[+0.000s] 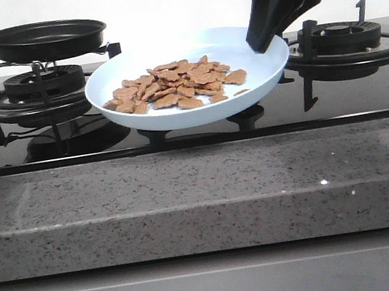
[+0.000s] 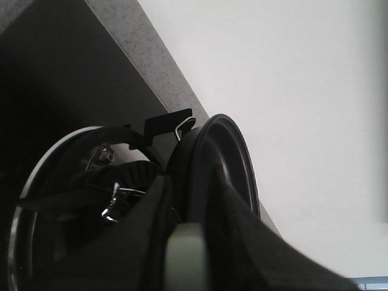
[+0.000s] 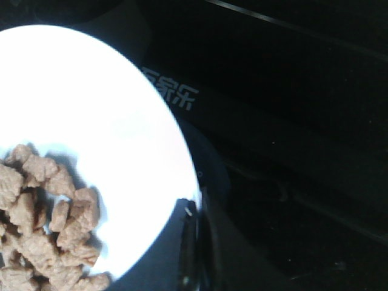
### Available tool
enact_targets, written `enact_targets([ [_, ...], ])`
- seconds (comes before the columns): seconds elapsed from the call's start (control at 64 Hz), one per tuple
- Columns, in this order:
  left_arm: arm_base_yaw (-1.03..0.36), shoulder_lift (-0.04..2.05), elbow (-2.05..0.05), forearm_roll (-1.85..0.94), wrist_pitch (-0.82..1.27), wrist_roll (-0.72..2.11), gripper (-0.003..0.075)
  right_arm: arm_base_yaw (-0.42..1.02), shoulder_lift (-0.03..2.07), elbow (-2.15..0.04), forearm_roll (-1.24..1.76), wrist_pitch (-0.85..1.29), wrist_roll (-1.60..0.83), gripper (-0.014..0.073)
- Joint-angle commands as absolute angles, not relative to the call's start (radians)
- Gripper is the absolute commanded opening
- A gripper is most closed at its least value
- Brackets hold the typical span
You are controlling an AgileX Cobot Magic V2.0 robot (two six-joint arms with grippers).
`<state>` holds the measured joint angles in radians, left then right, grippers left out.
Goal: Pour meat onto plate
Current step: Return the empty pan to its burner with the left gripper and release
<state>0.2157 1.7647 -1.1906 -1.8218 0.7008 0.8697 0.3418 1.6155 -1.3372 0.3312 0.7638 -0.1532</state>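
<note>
The pale-blue plate [image 1: 256, 70] is held above the black hob, tilted a little toward the front. A heap of reddish-brown meat [image 1: 174, 85] lies on it. My right gripper [image 1: 265, 41] is shut on the plate's right rim, one finger over it and one under. The right wrist view shows the plate [image 3: 103, 121], the meat [image 3: 42, 224] and the gripper [image 3: 195, 218] on the rim. The black frying pan [image 1: 45, 39] sits empty over the left burner. My left gripper [image 2: 189, 242] is shut on the pan's pale handle [image 2: 188, 257]; the pan [image 2: 218, 163] shows edge-on.
Black burner grates stand at the left [image 1: 42, 84] and the right [image 1: 343, 39] on the glossy hob. A grey speckled stone counter edge [image 1: 202, 195] runs across the front. A white wall is behind.
</note>
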Motion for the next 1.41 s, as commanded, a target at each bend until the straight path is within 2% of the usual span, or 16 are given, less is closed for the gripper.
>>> enact_targets([
  [0.0, 0.219, 1.734, -1.218, -1.859, 0.738, 0.887, 0.0113, 0.34, 1.567, -1.364, 0.352, 0.715, -0.162, -0.0067],
  [0.187, 0.219, 1.734, -1.218, -1.848, 0.717, 0.894, 0.0447, 0.34, 1.567, -1.364, 0.352, 0.715, -0.162, -0.0067],
  [0.297, 0.223, 1.734, -1.218, -1.837, 0.712, 0.913, 0.0546, 0.34, 1.567, -1.364, 0.352, 0.715, -0.162, -0.0067],
  [0.453, 0.242, 1.734, -1.218, -1.808, 0.736, 0.913, 0.0549, 0.34, 1.567, -1.364, 0.352, 0.715, -0.162, -0.0067],
  [0.859, 0.393, 1.681, -1.218, -1.648, 0.99, 0.911, 0.0549, 0.34, 1.567, -1.364, 0.352, 0.715, -0.162, -0.0067],
  [1.171, 0.391, 1.421, -1.218, -1.296, 0.951, 0.814, 0.0547, 0.34, 1.567, -1.364, 0.352, 0.715, -0.162, -0.0067],
  [1.39, 0.274, 1.178, -1.201, -0.921, 0.811, 0.643, 0.0547, 0.34, 1.567, -1.364, 0.352, 0.715, -0.162, -0.0067],
])
